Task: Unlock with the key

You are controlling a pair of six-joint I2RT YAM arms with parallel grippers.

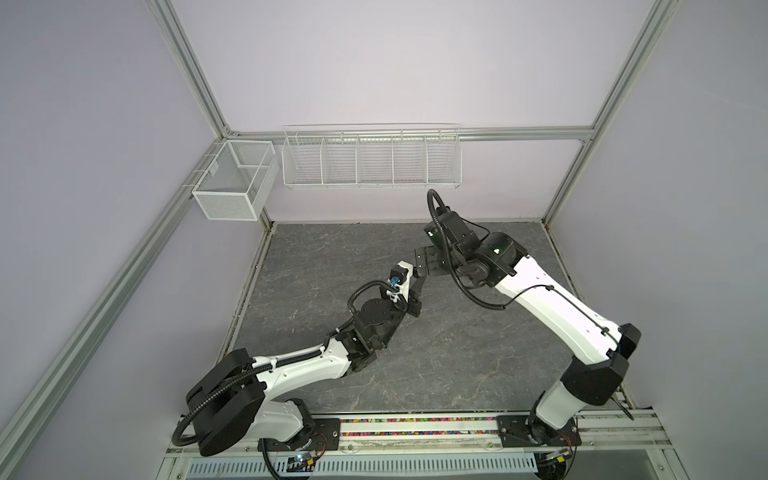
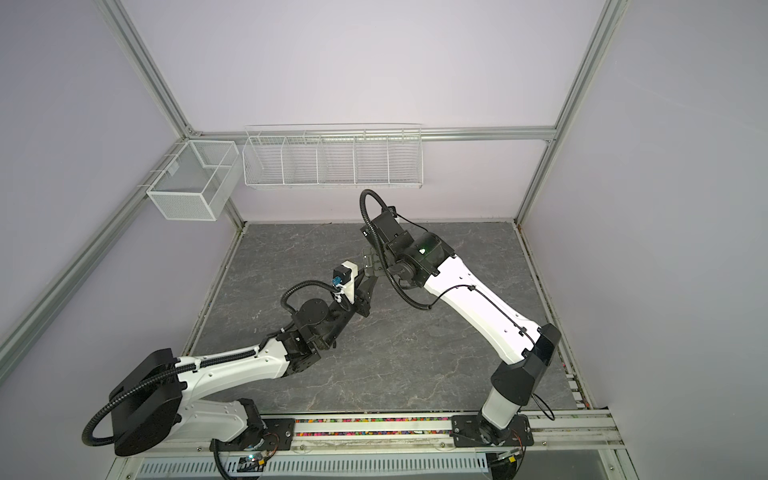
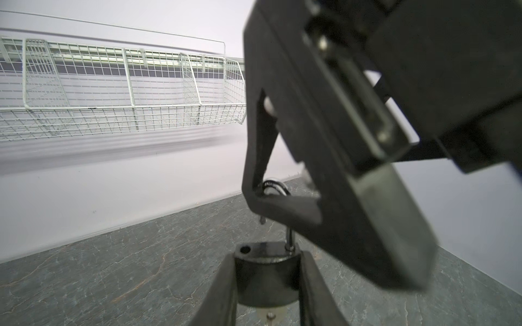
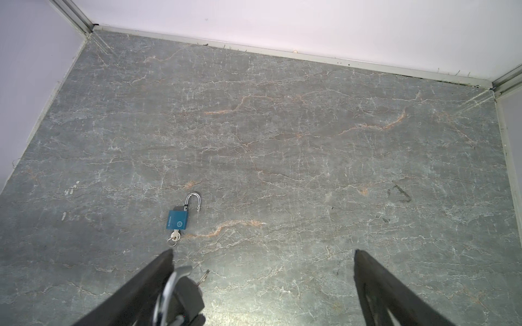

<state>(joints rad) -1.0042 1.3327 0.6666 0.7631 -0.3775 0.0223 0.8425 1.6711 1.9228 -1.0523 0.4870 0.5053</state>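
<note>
Grey table (image 4: 282, 127) underneath, with both arms meeting in the air above it. The right gripper (image 4: 262, 254) is spread wide and holds nothing, one finger (image 4: 158, 271) just beside the shackle (image 3: 275, 186). The left gripper (image 3: 267, 262) is clenched on the dark lock (image 3: 265, 279): shackle sprung free, key (image 3: 271, 313) in its base. Down on the table lies a blue lock (image 4: 177, 220), also open, with a second key (image 4: 173, 235) in it.

Grey veined floor (image 4: 282, 127) lies below the right gripper (image 4: 263, 251). Beyond it, pale lilac walls (image 1: 374, 62) carry a white wire rack (image 1: 372, 160) and mesh basket (image 1: 226, 203) on aluminium framing (image 1: 519, 134). Illumination is even.
</note>
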